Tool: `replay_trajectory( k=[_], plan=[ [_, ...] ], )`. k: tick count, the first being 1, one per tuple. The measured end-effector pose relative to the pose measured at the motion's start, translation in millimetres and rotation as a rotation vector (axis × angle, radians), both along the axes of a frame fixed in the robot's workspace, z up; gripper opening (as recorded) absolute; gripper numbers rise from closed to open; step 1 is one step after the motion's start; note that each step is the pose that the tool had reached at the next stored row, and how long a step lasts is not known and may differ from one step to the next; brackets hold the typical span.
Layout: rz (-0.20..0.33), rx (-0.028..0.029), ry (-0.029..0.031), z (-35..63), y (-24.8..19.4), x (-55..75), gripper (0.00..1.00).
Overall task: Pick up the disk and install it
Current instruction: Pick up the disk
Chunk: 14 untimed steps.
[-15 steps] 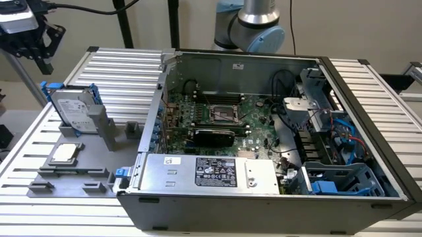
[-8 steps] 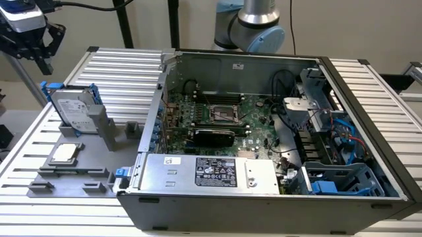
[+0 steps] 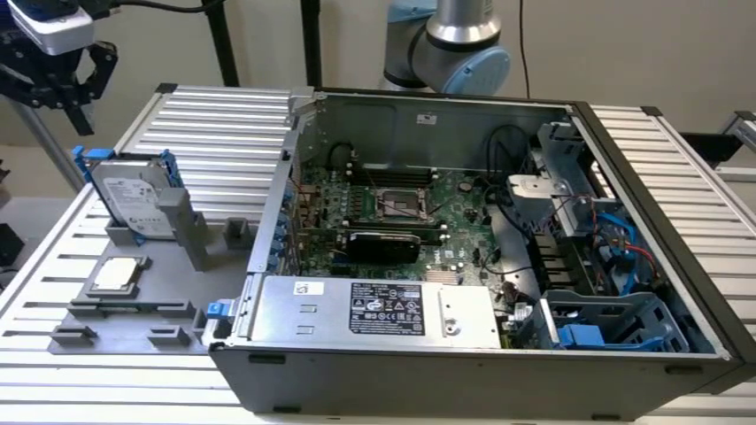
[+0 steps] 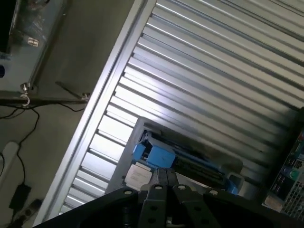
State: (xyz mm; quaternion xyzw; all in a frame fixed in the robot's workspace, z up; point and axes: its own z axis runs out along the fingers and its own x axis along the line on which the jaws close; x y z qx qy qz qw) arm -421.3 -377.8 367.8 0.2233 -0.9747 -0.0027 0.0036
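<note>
Jaws pressed together with nothing between them: in the exterior view the gripper (image 3: 65, 96) hangs at the upper left of the frame, above and clear of the disk (image 3: 133, 199). The disk stands on edge in its blue carrier, slotted into a grey fixture (image 3: 177, 341) on the slatted table (image 3: 225, 124) at the exterior view's left. A small square CPU chip (image 3: 119, 274) lies flat on the same fixture, nearer the camera. The open computer case (image 3: 473, 372) fills the middle and right, its motherboard (image 3: 402, 208) exposed.

In the wrist view the fingers (image 4: 160, 183) meet side by side, and just beyond them the disk (image 4: 190, 160) shows edge-on with the chip (image 4: 137, 175) beside it.
</note>
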Motion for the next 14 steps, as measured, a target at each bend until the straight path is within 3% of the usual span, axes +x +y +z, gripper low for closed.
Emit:
replay_trajectory(
  k=[14],
  plan=[
    [0.255,0.0,0.0001,-3.5,0.0,0.0,0.0]
  ],
)
